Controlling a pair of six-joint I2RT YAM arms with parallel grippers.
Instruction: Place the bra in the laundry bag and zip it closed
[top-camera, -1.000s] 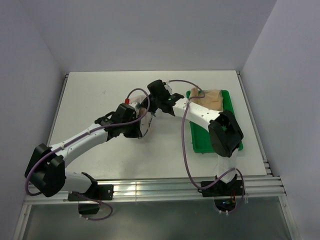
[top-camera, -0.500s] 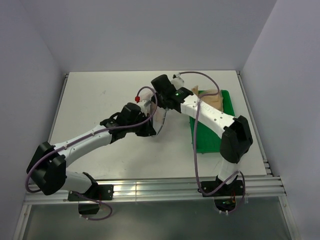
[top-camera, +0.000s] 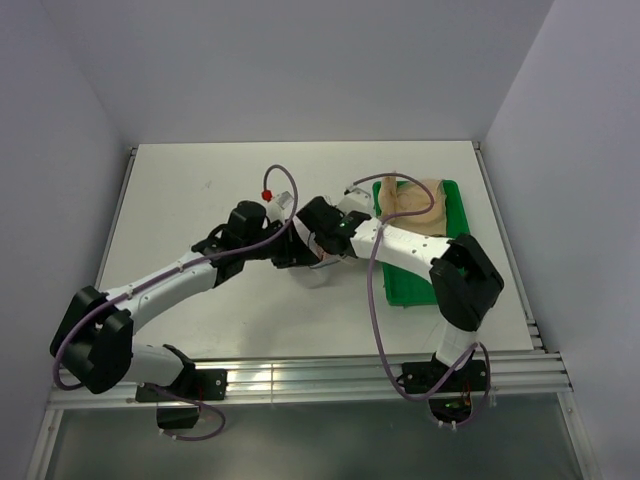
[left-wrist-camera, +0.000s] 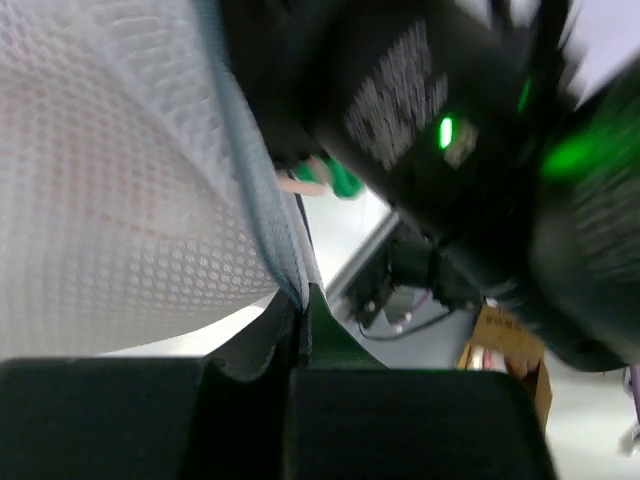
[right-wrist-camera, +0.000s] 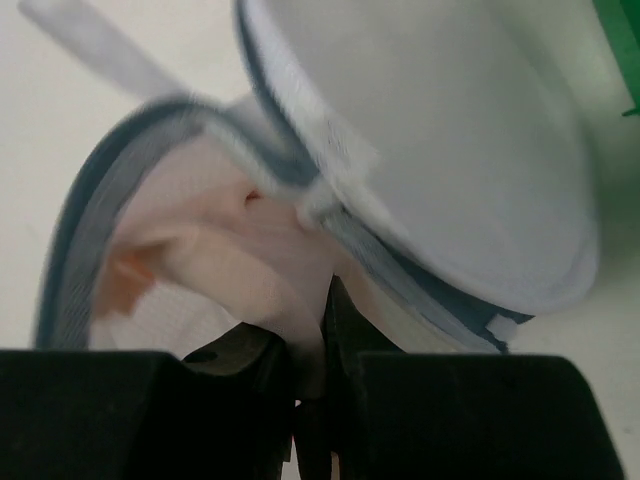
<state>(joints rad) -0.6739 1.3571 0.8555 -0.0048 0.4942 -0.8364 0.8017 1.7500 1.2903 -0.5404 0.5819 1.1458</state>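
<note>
Progress roughly halfway, judging from overhead: laundry bag (top-camera: 312, 274) at mid-table, mostly hidden under left gripper (top-camera: 292, 252) and right gripper (top-camera: 322, 248), probably touching both. From left wrist: clamped tight on grey zip rim (left-wrist-camera: 262, 230). From right wrist: nearly closed, pinching bra (right-wrist-camera: 230, 250), tucked into lower half just ahead of jaws; upper dome gaping. Left to do: release, close halves, zip
</note>
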